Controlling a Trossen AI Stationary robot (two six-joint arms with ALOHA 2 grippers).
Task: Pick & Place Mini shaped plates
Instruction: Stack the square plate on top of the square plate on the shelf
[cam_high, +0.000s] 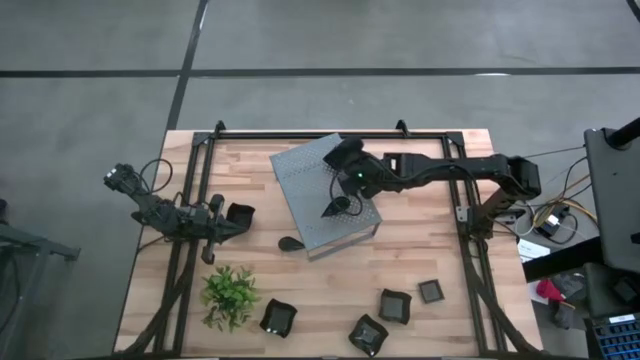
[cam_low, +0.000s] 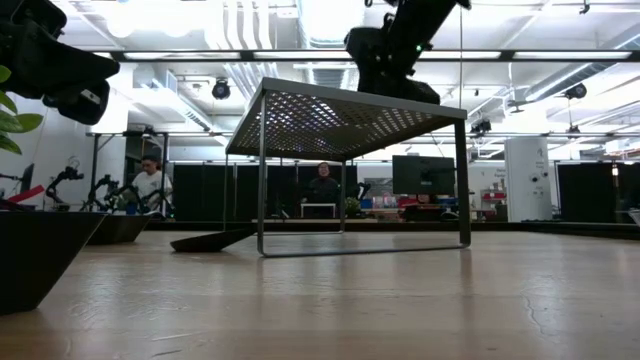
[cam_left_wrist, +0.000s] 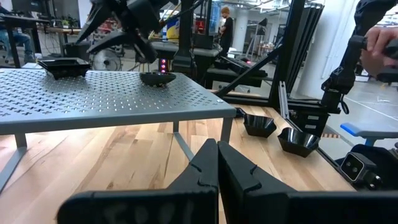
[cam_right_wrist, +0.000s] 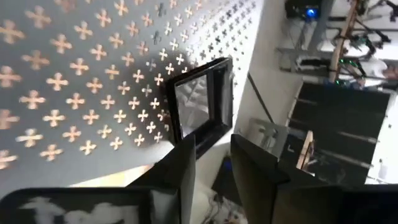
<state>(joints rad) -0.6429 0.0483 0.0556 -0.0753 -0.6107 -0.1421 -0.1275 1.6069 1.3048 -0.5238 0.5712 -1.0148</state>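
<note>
We see 2 plates on the grey perforated box (cam_high: 322, 195): a leaf plate (cam_high: 334, 209) and a square plate (cam_right_wrist: 202, 101). Wooden tabletop (cam_high: 420, 250), workshop behind. Right gripper (cam_right_wrist: 211, 155) above box, jaws parted, empty. Left gripper (cam_left_wrist: 217, 163) jaws closed, empty.

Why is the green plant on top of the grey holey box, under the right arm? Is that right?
No. The high view shows the green plant on the wooden table, apart from the grey holey box. The right gripper is over the box.
</note>
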